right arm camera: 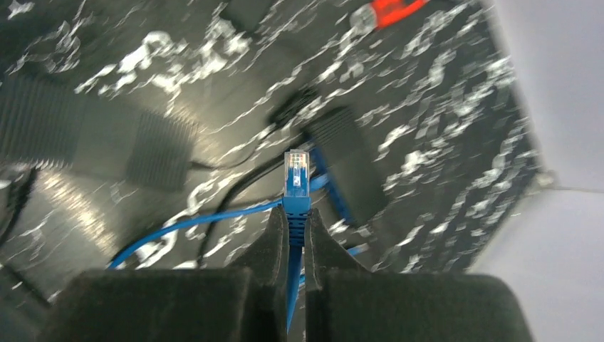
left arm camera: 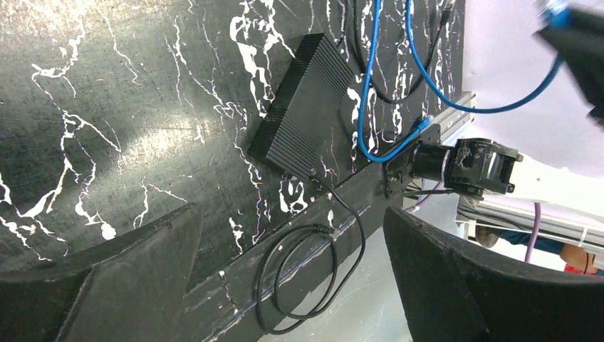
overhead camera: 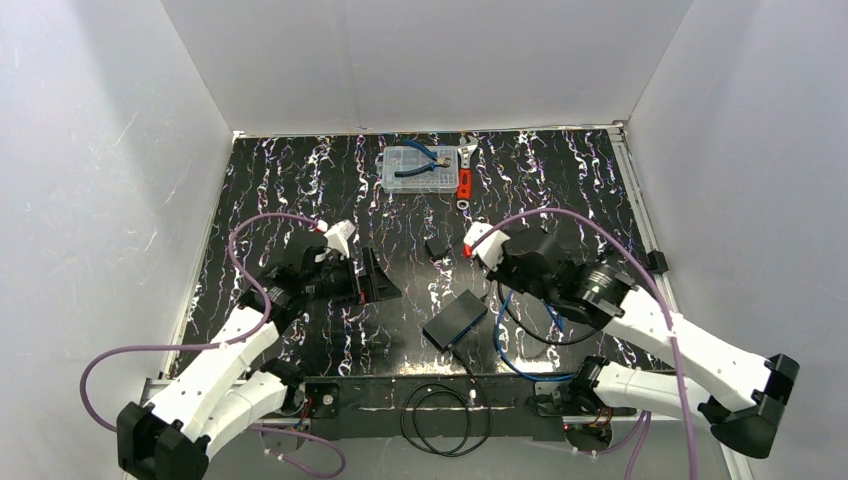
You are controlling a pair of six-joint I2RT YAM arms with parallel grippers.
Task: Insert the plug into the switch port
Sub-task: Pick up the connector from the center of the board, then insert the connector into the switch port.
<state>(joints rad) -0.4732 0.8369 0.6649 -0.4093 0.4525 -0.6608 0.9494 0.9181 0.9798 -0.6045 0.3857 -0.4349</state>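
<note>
The switch is a flat matte-black ribbed box near the front middle of the table; it also shows in the left wrist view. Its port is not visible. My right gripper hovers just behind and right of it, shut on the blue cable's boot, with the clear plug sticking out past the fingertips. The right gripper grips the boot tightly. The blue cable trails down to the front rail. My left gripper is open and empty, left of the switch.
A black cable loop runs from the switch's near corner over the front rail. A clear parts box and a red-handled wrench lie at the back. A small black block sits mid-table.
</note>
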